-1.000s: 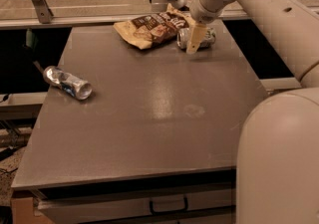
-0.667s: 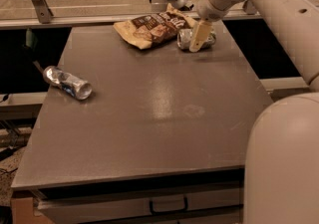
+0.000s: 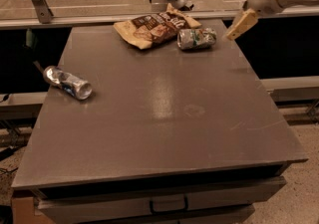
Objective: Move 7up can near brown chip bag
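7up can (image 3: 197, 38) now free (gripper (image 3: 236, 5) upper-right)

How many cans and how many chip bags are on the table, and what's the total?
Cans: 2 (7up can, crushed silver-blue can)
Chip bags: 1 (brown chip bag)
Total: 3
The claw hangs open off the far right edge of the table, holding nothing.
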You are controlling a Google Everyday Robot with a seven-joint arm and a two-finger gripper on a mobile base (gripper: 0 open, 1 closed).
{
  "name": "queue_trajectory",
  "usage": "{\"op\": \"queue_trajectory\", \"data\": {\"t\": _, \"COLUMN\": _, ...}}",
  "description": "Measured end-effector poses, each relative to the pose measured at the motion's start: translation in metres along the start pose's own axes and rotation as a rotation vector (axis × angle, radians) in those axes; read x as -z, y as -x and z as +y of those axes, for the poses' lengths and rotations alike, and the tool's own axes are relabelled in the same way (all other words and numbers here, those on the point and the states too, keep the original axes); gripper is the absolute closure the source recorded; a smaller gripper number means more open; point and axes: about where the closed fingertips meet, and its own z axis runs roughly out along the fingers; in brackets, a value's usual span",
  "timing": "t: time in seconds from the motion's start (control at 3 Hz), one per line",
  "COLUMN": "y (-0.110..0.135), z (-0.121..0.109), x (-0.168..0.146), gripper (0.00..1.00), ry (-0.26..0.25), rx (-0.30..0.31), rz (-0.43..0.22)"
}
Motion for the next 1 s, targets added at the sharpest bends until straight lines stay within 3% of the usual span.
{"op": "queue_trajectory", "data": {"t": 0.33, "y": -0.006, "z": 0.005, "x": 0.050, "gripper": 0.00, "ry": -0.023, "rx": -0.020, "rz": -0.040}}
{"op": "queue_trajectory", "data": {"t": 0.67, "y": 0.000, "z": 0.018, "x": 0.081, "gripper": 0.00, "ry": 0.012, "rx": 0.003, "rz": -0.112}}
{"op": "queue_trajectory", "data": {"t": 1.0, "y": 0.001, "z": 0.024, "x": 0.081, "gripper": 0.00, "ry": 0.036, "rx": 0.007, "rz": -0.121}}
